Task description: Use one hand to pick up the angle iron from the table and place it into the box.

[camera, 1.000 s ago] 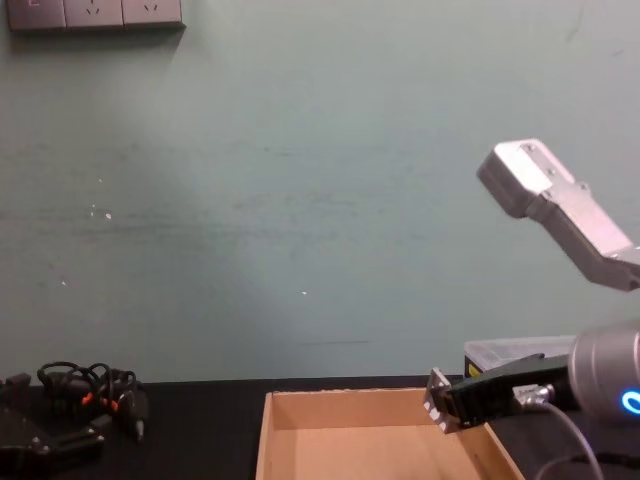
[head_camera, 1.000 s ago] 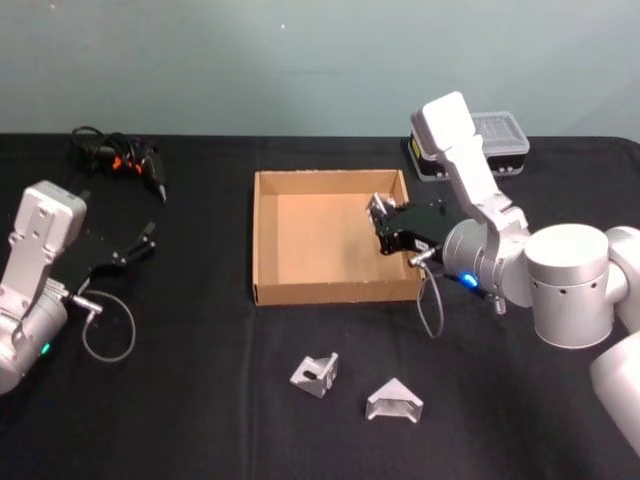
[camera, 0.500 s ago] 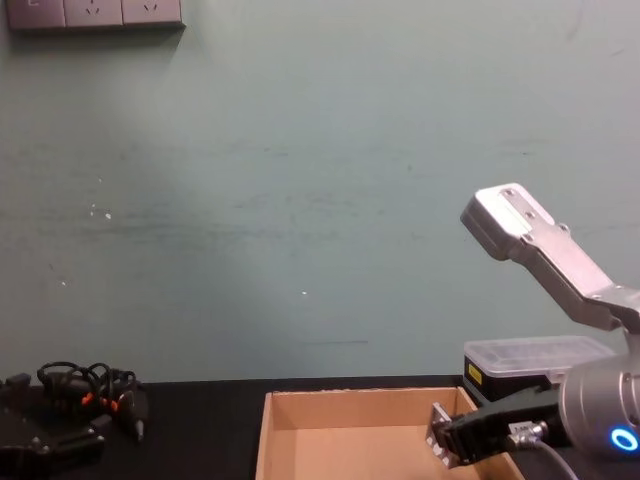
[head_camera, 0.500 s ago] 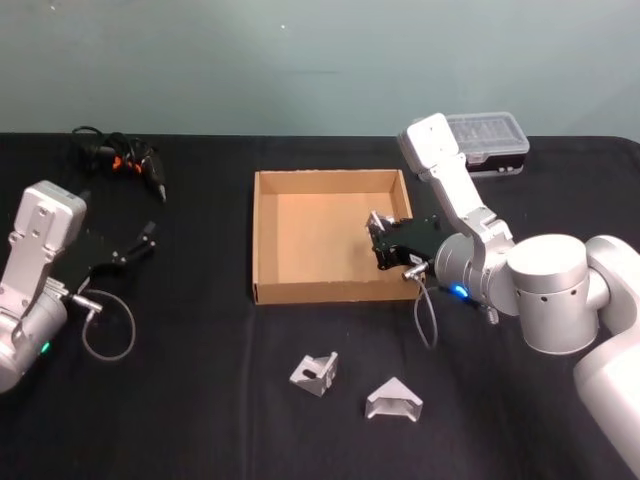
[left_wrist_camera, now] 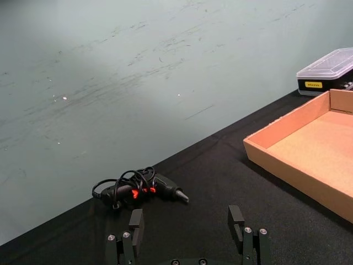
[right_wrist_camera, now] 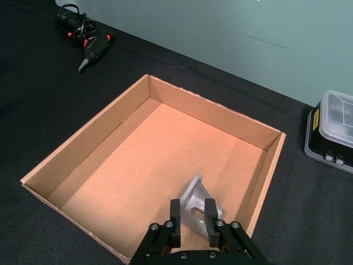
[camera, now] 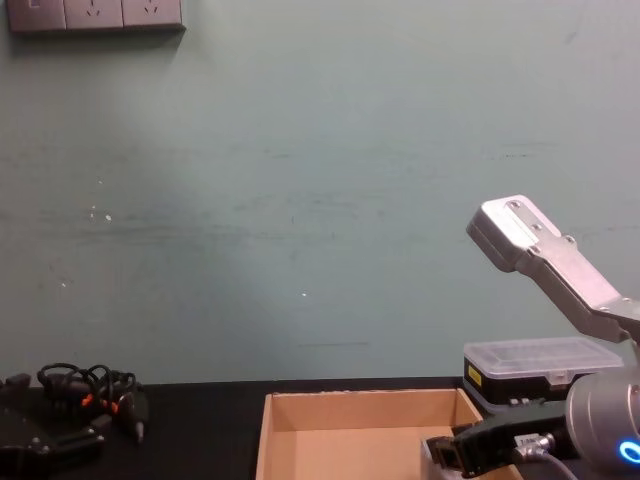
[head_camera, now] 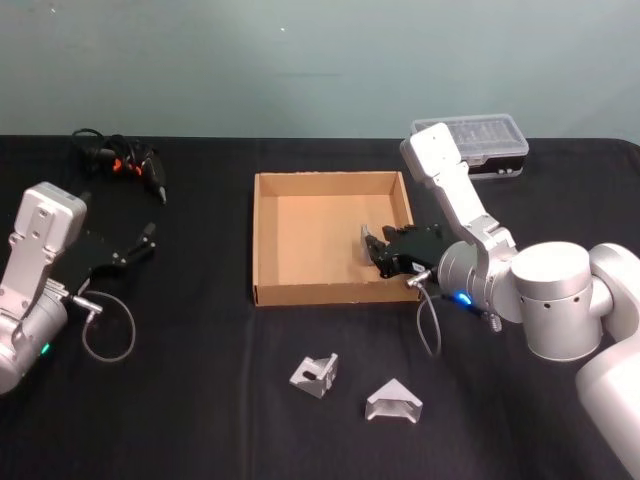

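My right gripper [head_camera: 372, 246] is opening to release a silver angle iron [head_camera: 366, 238] low inside the tan box [head_camera: 330, 292], near its right wall. In the right wrist view the angle iron [right_wrist_camera: 194, 194] sits between the black fingers [right_wrist_camera: 175, 216] just over the box floor [right_wrist_camera: 165, 160]. Two more angle irons [head_camera: 315, 373] [head_camera: 393, 400] lie on the black table [head_camera: 200, 400] in front of the box. The chest view has the right gripper [camera: 448, 455] down inside the box [camera: 360, 412]. My left gripper [head_camera: 143, 243] rests open at the table's left, far from the box.
A black case with a clear lid [head_camera: 485, 145] stands behind the box's right corner, close to my right arm. A black tool with a coiled cable [head_camera: 120, 160] lies at the back left. Open tabletop lies between the box and the left arm.
My right gripper has come down into the box with the angle iron and shifted toward the near right part. The left arm has not moved.
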